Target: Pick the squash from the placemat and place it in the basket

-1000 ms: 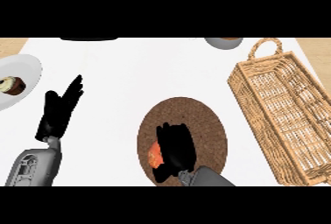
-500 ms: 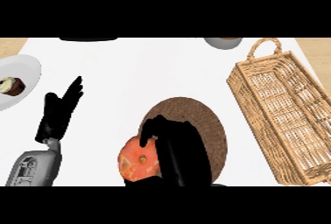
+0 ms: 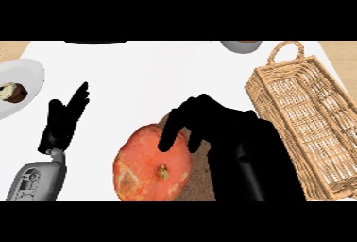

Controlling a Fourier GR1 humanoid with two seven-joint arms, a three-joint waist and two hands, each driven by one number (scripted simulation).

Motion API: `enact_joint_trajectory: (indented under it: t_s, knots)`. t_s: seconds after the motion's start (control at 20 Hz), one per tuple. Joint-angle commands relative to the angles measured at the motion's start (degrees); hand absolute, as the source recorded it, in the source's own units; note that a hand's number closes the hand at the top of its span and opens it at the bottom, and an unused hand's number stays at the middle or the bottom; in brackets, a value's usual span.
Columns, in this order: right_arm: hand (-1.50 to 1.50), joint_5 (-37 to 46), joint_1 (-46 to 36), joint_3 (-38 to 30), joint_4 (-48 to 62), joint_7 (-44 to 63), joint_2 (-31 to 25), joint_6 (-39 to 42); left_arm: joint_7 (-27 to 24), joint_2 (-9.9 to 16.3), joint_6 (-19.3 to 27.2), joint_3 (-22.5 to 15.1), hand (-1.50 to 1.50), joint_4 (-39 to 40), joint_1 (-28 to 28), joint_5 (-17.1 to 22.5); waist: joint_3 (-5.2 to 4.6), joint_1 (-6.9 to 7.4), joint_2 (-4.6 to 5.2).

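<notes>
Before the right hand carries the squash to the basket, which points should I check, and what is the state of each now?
1. Right hand curled on the squash: ok, fingers lie over its top edge.
2. Squash lifted free of the placemat: cannot tell, since this view looks steeply down.
3. Basket interior free to receive it: ok, nothing shows inside.
4. Counter between squash and basket free of objects: ok.
5. Left hand out of the path: ok, open at the view's left.
6. Plate with food away from the path: ok, far left.
</notes>
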Motion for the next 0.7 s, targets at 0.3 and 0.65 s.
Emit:
enact_joint_trajectory:
  t_s: [0.3,0.65]
  knots:
    - [1.50,-6.2,-18.5,-20.6,6.6,9.9,-3.0,13.0,-0.8,-1.0,0.6,-0.5,0.00,-0.1,1.1,-0.6,-0.04,0.00,-0.12]
    - [1.50,-4.2,-16.4,-21.0,16.6,3.0,-17.1,21.9,-0.6,0.2,0.7,0.8,0.00,-0.3,1.0,-0.4,-0.07,-0.96,-0.17]
